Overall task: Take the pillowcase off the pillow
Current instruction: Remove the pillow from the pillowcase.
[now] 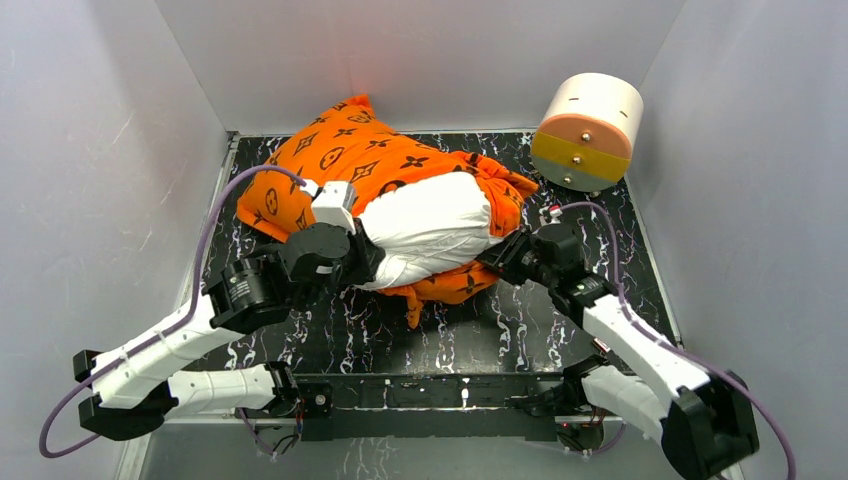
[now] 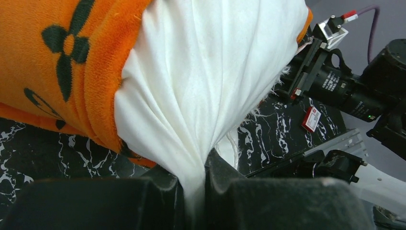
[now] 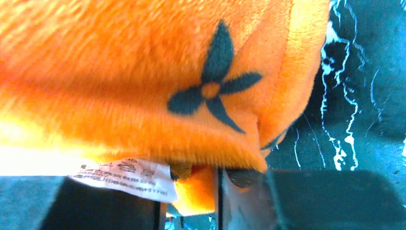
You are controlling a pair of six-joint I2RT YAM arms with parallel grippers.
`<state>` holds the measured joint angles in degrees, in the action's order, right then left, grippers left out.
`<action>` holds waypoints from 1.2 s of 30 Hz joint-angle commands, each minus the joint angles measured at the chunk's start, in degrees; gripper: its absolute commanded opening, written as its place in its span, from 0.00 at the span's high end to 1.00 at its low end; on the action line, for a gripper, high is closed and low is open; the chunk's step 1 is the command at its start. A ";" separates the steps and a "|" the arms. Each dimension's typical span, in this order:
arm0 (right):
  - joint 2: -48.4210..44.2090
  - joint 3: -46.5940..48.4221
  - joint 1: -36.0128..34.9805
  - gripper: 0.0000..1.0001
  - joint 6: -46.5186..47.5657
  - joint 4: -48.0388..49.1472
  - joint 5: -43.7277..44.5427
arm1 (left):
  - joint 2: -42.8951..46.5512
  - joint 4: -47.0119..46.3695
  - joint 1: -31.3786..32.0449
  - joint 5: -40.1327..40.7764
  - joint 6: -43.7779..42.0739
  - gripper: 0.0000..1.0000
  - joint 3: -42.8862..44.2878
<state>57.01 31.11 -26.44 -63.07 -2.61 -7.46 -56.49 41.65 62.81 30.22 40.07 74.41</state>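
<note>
The pillow sits mid-counter, roughly half out of the pillowcase. The orange stuff is bunched up toward 10 o'clock and the open mouth faces about 5 o'clock. A rim of it wraps the white bulge at 3 o'clock and pokes out underneath at 6. The drum sits at 1 o'clock, just beside the pillowcase's far corner.

The left hand is clenched on a pinch of the white pillow skin. Its wrist view shows the cloth gathered into tight pleats running straight down between the fingers. The right hand is letting go of the orange hem at the 3 o'clock side of the opening, with plush fabric still between its fingers right by the care label.

Handling-wise, both are probably light and totally floppy. The pillow squashes, so a pinch only grabs the skin and the stuffing lags behind. The pillowcase looks fleecy, so it's likely grippy against the white cloth and will drag and bunch rather than slide.

The best hold on the pillowcase is the hem, where it's doubled over. On the pillow, a fat fold or a corner beats a thin nip. The pillow probably wants to come out toward 6 while the hem gets worked back toward 11.
</note>
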 commanded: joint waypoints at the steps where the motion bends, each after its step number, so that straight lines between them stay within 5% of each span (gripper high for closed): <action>1: -8.03 3.13 3.97 0.51 15.14 -9.67 13.06 | 6.96 -3.99 -0.58 4.89 -1.86 1.00 1.97; 4: -8.49 9.34 4.00 0.40 20.29 -15.37 12.70 | 6.16 -3.92 -0.58 4.42 -1.10 1.00 1.13; 12: -7.86 19.79 3.95 0.30 26.94 -21.07 10.02 | 5.12 -4.75 -0.58 3.89 -0.89 1.00 0.63; 22: -0.10 24.81 3.95 0.30 32.02 -21.17 6.08 | 5.23 -4.28 -0.58 3.35 0.08 1.00 0.21; 36: -8.70 8.90 3.45 0.20 16.67 -23.21 -12.87 | 4.67 -4.82 -0.57 2.39 0.06 1.00 -0.27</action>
<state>51.83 46.19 -22.79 -40.56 -25.41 -14.15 -54.39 44.12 62.57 29.58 40.10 72.77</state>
